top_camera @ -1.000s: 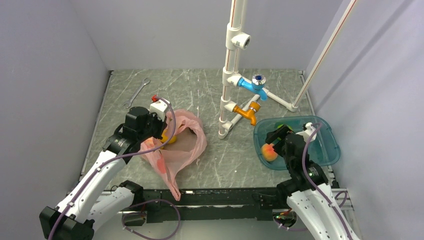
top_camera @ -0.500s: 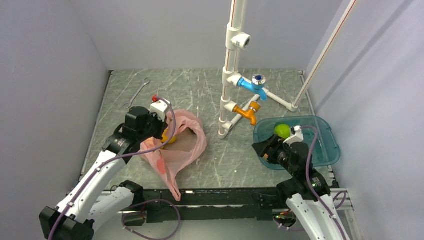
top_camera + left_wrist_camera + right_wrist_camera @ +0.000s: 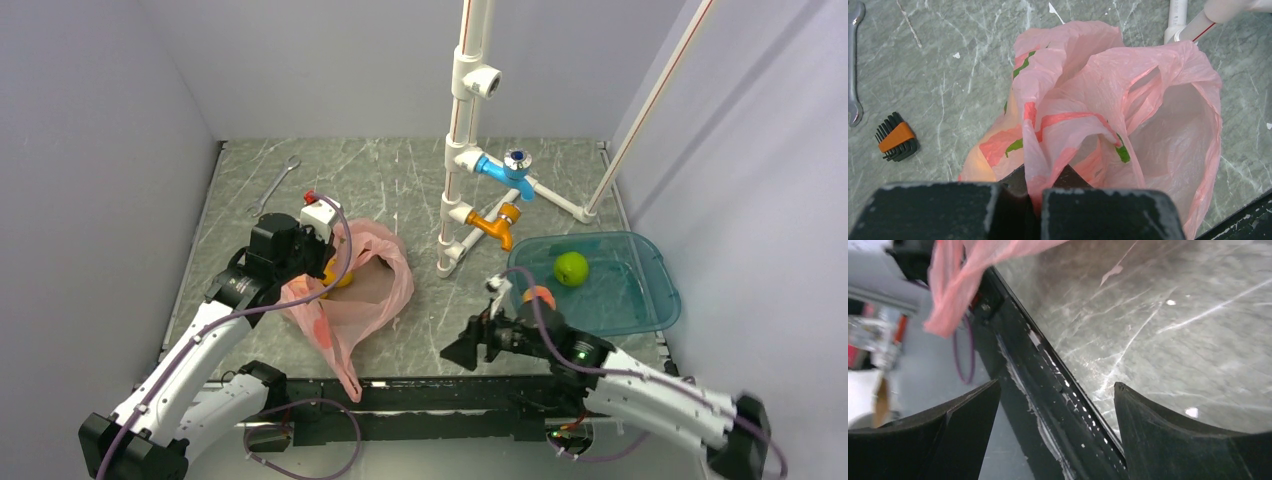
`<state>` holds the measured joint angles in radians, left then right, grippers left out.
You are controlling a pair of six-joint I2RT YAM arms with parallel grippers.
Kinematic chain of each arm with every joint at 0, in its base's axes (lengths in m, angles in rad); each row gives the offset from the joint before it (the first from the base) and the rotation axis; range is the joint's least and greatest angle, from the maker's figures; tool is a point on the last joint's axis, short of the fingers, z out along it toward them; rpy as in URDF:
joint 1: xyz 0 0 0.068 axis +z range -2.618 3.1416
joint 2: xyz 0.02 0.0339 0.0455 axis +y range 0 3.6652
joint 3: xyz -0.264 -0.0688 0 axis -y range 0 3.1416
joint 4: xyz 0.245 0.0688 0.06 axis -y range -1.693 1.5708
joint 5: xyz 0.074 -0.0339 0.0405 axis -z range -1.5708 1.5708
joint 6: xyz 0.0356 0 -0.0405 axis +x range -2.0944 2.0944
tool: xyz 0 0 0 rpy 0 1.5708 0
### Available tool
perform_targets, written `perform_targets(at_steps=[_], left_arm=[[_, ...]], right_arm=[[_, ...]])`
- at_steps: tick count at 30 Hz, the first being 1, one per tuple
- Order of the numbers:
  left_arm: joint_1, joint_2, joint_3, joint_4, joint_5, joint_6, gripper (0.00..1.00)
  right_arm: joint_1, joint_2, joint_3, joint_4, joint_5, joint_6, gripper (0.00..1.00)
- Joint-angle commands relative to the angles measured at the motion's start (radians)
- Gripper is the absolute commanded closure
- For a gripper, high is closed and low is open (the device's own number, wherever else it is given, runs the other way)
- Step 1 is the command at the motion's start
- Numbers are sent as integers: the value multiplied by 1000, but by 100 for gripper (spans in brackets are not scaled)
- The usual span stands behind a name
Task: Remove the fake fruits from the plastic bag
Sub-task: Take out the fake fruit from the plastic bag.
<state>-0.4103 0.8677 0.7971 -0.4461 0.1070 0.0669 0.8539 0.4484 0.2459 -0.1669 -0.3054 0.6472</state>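
Plastic bag point(image 3: 1088, 100) fold clamped in left gripper point(image 3: 1035, 197).

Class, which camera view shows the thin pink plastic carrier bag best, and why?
The left wrist view: the thin pink plastic carrier bag fills the frame, showing its open mouth, prints and the left claw pinching it. The top view shows it small, partly hidden; the right wrist view catches only a blurred pink strip.
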Motion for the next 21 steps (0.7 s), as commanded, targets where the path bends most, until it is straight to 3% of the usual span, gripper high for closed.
perform_targets(at_steps=[1,4,9,14,21], left_arm=[[-4,-2,30,9,-18,7,100],[-4,-7,27,11,-27,8,100],[-4,-19,24,16,-30,8,100],[-4,-40,16,31,-11,11,100],[-4,-62,9,46,19,11,100]], right_arm=[[321,240,87,273,490,-92,14],[481,495,237,330,755,-150,22],[602,878,542,385,943,-292,26],[582,1056,683,540,946,-421,26],[463,1243,767,643,883,-478,44]])
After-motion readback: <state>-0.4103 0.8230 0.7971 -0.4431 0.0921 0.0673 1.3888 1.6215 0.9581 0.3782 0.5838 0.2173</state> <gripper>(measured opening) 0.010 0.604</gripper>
